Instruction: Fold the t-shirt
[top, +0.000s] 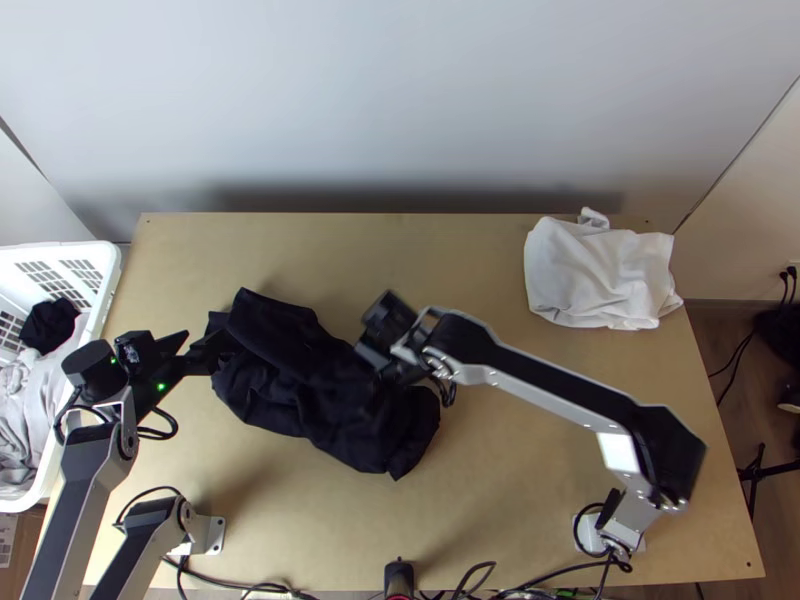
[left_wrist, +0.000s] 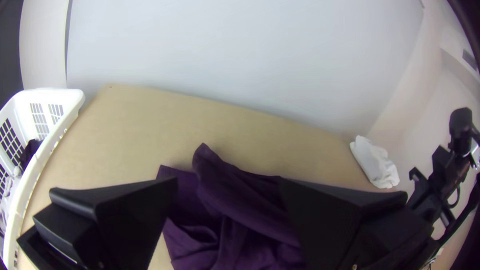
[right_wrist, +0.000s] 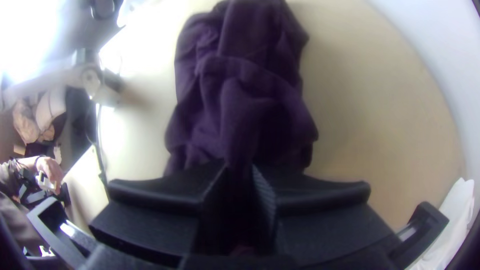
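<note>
Top cam's high over the table's (top: 480, 500) 6 o'clock edge, aimed steeply down. Left wrist cam's low, facing 1ish; right one's super close, facing 10ish. Both wrist views share the shirt (top: 300, 385).

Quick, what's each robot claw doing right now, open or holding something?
Left gripper: open, jaws wide apart.
Right gripper: closed on the dark t-shirt, cloth between its jaws.
</note>
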